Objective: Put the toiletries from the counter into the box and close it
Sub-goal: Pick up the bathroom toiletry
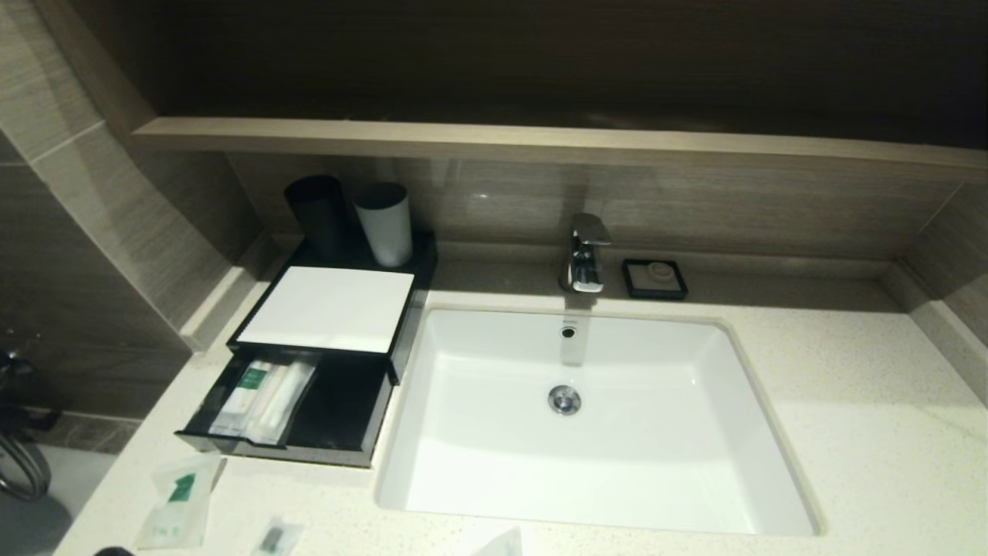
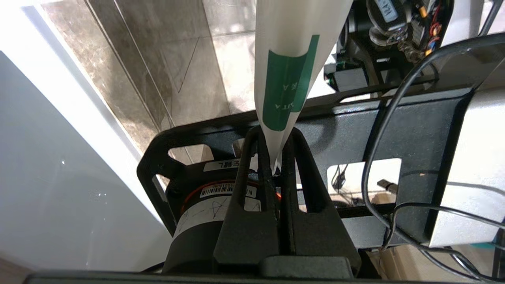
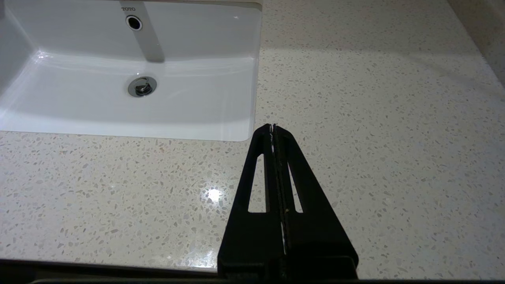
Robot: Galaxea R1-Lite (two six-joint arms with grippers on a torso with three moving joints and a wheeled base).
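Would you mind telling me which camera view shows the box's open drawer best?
The head view: the drawer stands pulled out from the box, with sachets lying in its left part. The left wrist view shows only the left gripper shut on a sachet; the right wrist view shows counter and basin, no drawer.

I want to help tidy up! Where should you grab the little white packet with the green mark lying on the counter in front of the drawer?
Judging by its pose, the white packet lies flat on the counter, so come from above and pinch one thin edge, probably the corner nearest the counter's front.

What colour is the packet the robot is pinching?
White sachet with a green band, clearest in the left wrist view.
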